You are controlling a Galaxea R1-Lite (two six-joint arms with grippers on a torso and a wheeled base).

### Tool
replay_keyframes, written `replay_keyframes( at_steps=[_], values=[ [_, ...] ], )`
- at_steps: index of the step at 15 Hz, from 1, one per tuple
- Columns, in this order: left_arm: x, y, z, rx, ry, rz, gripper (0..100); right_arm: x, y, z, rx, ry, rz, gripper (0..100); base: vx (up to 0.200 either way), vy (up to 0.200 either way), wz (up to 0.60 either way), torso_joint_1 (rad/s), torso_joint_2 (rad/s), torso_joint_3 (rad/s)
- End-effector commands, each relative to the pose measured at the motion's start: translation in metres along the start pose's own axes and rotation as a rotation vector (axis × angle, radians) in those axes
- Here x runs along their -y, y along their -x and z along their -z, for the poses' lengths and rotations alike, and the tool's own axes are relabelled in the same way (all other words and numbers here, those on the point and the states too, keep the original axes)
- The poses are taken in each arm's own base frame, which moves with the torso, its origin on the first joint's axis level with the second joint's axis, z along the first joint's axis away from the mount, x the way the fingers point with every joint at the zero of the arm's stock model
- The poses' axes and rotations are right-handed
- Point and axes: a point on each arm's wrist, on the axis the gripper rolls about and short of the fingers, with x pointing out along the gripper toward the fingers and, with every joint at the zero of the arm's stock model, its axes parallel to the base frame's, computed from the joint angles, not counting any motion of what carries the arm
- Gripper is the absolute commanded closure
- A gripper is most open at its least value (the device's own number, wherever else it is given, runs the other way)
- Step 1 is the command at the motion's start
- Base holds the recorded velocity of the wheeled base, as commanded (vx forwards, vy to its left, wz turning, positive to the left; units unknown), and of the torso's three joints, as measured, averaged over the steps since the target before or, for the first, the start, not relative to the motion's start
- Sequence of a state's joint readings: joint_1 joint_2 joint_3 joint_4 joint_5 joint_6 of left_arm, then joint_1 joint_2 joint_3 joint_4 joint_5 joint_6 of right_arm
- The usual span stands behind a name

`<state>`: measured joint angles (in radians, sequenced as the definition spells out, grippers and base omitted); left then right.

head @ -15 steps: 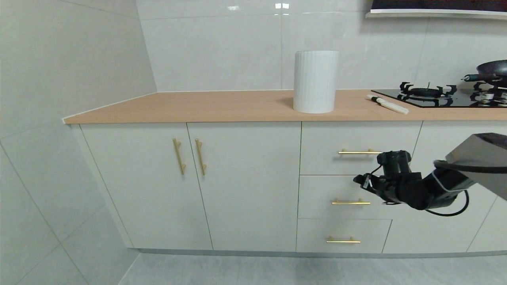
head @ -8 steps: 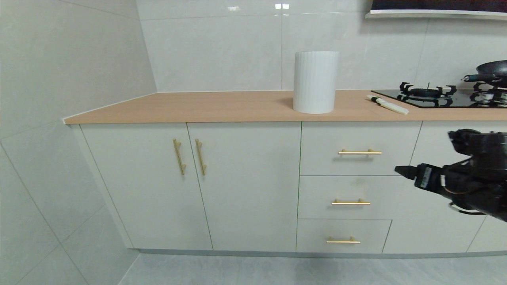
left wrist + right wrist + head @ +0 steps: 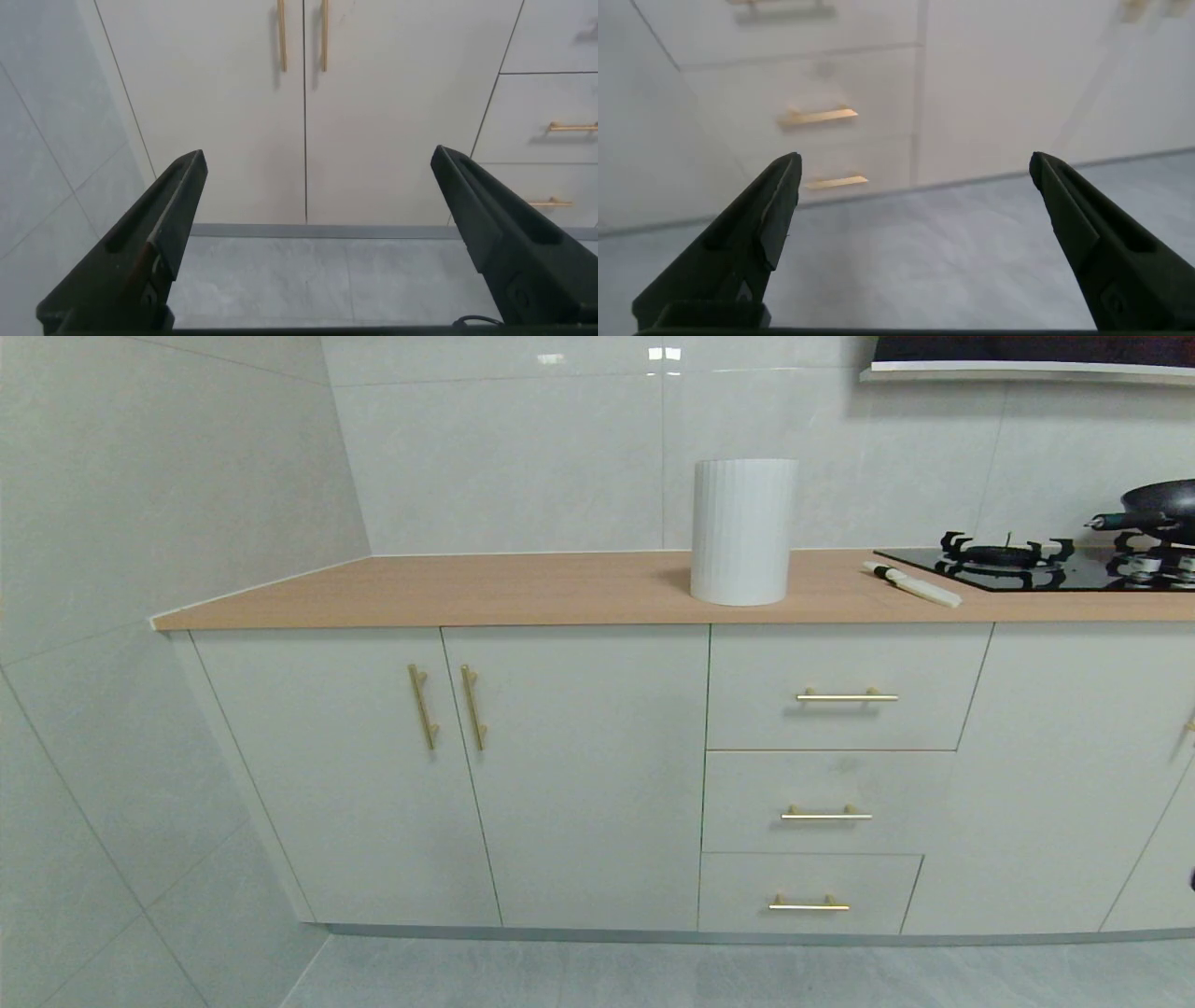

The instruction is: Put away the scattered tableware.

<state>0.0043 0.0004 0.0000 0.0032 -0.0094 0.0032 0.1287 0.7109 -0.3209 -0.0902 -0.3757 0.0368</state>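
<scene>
Matt wood-grain countertop (image 3: 523, 588), glossy wall tiles (image 3: 504, 448), brassy metal handles (image 3: 847, 696), ribbed white canister (image 3: 743, 532).

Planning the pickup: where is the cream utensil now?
Head view, right side: the cream utensil lies on the countertop, between the white canister and the gas hob.

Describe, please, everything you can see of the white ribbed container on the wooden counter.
The white ribbed container is a tall cylinder with fine vertical grooves around its wall; it looks like matte ceramic or plastic. It stands upright on the wooden countertop, in front of the tiled wall. Its inside cannot be seen. Only the countertop touches it; a pale utensil lies apart, toward the gas stove.
</scene>
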Motion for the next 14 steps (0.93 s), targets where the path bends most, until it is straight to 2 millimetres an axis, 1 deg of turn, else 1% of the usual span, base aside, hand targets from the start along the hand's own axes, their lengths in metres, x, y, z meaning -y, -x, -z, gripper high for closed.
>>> replay_keyframes(
  at_steps=[1,2,4,6,8,9,10,12,13,14],
  values=[
    [0.0,0.0,0.0,0.001,0.0,-0.001,0,0.026,0.058,0.04,0.114,0.033,0.098,0,0.0,0.0,0.0,0.0,0.0,0.0],
    [0.0,0.0,0.0,0.001,0.0,-0.001,0,0.03,0.065,0.047,0.132,0.037,0.164,0,0.0,0.0,0.0,0.0,0.0,0.0],
    [0.0,0.0,0.0,0.001,0.0,-0.001,0,0.032,0.074,0.054,0.178,0.034,0.228,0,0.0,0.0,0.0,0.0,0.0,0.0],
    [0.0,0.0,0.0,-0.001,0.0,-0.001,0,0.032,0.083,0.071,0.232,0.041,0.303,0,0.0,0.0,0.0,0.0,0.0,0.0],
    [0.0,0.0,0.0,-0.001,0.0,-0.001,0,0.032,0.083,0.081,0.254,0.032,0.304,0,0.0,0.0,0.0,0.0,0.0,0.0],
    [0.0,0.0,0.0,0.001,0.0,-0.001,0,0.031,0.079,0.086,0.247,0.032,0.277,0,0.0,0.0,0.0,0.0,0.0,0.0],
    [0.0,0.0,0.0,0.001,0.0,-0.001,0,0.028,0.075,0.088,0.269,0.017,0.177,0,0.0,0.0,0.0,0.0,0.0,0.0],
    [0.0,0.0,0.0,0.001,0.0,-0.001,0,0.021,0.069,0.088,0.368,-0.059,-0.077,0,0.0,0.0,0.0,0.0,0.0,0.0],
    [0.0,0.0,0.0,0.001,0.0,-0.001,0,0.017,0.062,0.094,0.392,-0.063,-0.147,0,0.0,0.0,0.0,0.0,0.0,0.0],
    [0.0,0.0,0.0,0.001,0.0,-0.001,0,0.015,0.056,0.1,0.407,-0.058,-0.175,0,0.0,0.0,0.0,0.0,0.0,0.0]
  ],
)
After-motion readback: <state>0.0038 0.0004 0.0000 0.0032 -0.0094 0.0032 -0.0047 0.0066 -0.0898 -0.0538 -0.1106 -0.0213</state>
